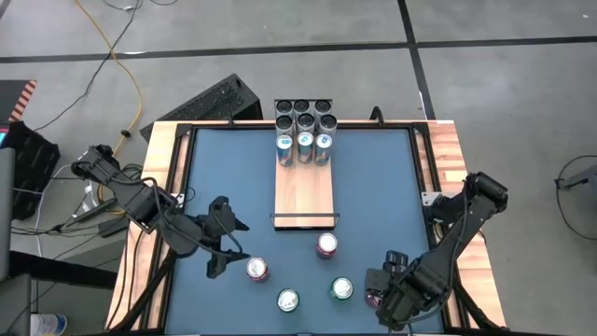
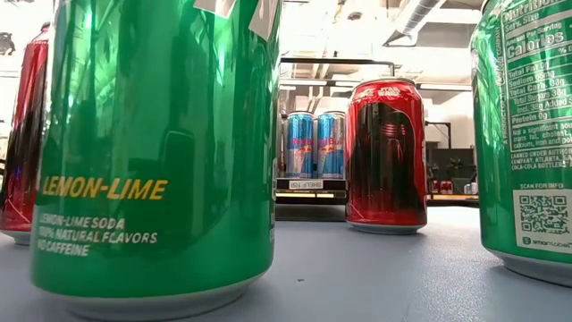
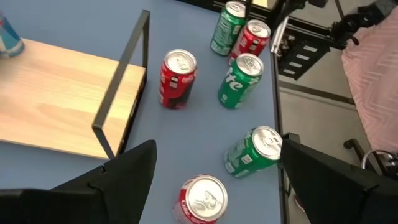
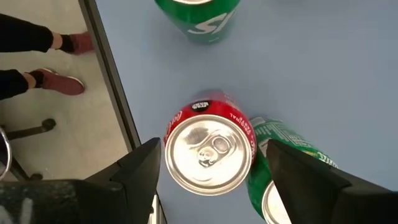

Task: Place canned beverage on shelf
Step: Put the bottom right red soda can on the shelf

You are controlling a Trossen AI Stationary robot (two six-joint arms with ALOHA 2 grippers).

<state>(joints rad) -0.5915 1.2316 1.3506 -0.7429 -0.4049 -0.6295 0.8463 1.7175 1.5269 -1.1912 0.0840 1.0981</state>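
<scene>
The shelf [image 1: 305, 182], a pale wood plank with a black wire rail [image 3: 121, 93] at its near end, lies on the blue table. Blue cans [image 1: 305, 147] stand at its far end. Several red and green cans stand on the table near the front edge. My right gripper [image 4: 211, 152] hangs open, pointing down over a red can [image 4: 208, 152], one finger on either side and not touching it. A green can [image 4: 273, 180] stands right beside that red can. My left gripper [image 3: 214, 158] is open at the front left, high above the table.
Dark-topped cans [image 1: 305, 112] fill the shelf's far end behind the blue ones. A red can [image 1: 326, 245] stands just in front of the shelf's near rail. Pale wooden strips [image 1: 159, 187] edge the table. A person's feet [image 4: 59, 81] show on the floor beside the table.
</scene>
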